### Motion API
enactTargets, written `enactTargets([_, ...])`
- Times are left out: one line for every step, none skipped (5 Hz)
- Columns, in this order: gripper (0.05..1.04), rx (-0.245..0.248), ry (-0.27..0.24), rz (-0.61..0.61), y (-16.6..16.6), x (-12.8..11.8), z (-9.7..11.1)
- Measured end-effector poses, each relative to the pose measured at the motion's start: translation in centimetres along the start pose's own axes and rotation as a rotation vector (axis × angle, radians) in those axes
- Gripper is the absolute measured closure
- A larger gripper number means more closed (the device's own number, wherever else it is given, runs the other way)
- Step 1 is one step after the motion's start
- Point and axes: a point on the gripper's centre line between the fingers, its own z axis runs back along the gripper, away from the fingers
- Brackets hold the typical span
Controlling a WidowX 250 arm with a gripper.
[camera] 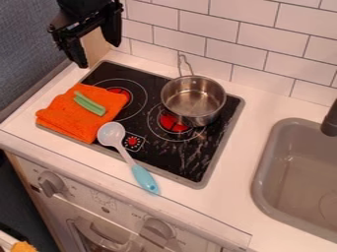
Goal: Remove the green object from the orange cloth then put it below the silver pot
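Observation:
The black gripper [99, 53] hangs at the upper left, above the back left corner of the stove, open with nothing between its fingers. In front of it and lower down, a green object [89, 103] lies on the folded orange cloth [69, 117], which covers the left part of the black stovetop. The silver pot [193, 98] stands upright on the right part of the stovetop, its handle pointing to the back wall.
A spoon with a pale bowl and blue handle [144, 178] lies right of the cloth, across the stove's front edge. A grey sink [263, 170] with a dark faucet [330, 120] is at the right. White tiles [263, 60] rise behind the counter [230, 197].

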Motion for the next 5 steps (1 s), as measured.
enactTargets([0.083,0.018,0.022,0.002,0.2,-0.4,-0.9])
enactTargets([0.083,-0.018,0.021,0.06,0.7,0.4,-1.6])
enactTargets([0.083,0.024,-0.015,0.019,1.4,0.8,-4.3])
enactTargets([0.083,0.049,-0.072,-0.028,2.0,1.2,-5.9])
enactTargets([0.083,0.038,-0.075,-0.063,2.4,1.3,-7.5])
